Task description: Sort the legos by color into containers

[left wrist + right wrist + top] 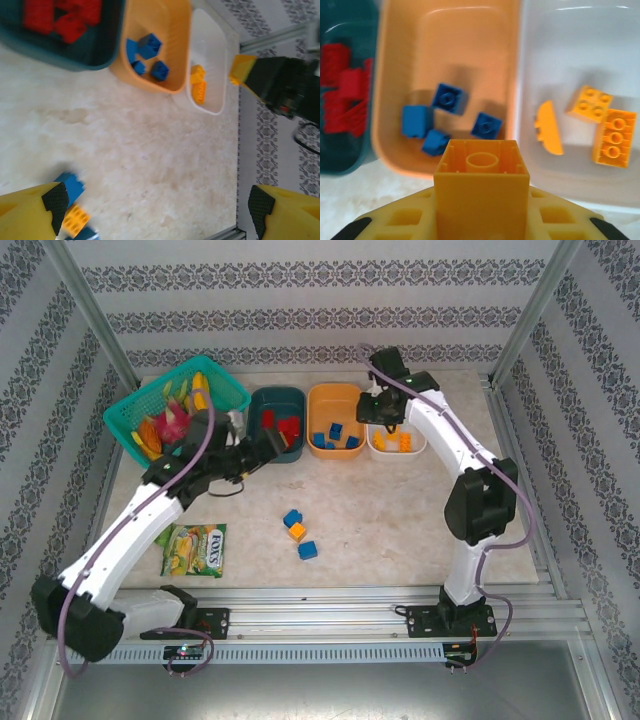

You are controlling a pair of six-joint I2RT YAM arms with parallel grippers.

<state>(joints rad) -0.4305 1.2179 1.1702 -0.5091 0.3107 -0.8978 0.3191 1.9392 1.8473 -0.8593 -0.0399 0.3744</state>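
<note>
Orange-yellow plastic identifies the held brick (481, 192), which is clamped between the fingers of the right end effector (481, 222). Its hollow face is turned toward the wrist camera. In the top view, this end effector hangs above the boundary between the orange bin (336, 400) and the white bin (415, 448).

3 bins stand side by side at the far side of the counter (400, 520). From left to right they are:
- the teal bin (262, 405), which holds the red bricks (287, 428);
- the orange bin, which holds 4 blue bricks (450, 98);
- the white bin, which holds 3 orange-yellow bricks (614, 137).

The left end effector (265, 443) sits at the near edge of the teal bin. Its fingers (262, 210) are spread apart with nothing between them.

3 loose bricks (298, 534) lie in a tight cluster near the counter centre, 2 blue and 1 orange-yellow. They are well apart from the bins.

A green basket (130, 415) with toy fruit stands just left of the teal bin. A green packet (195, 548) lies flat beside the left arm.
</note>
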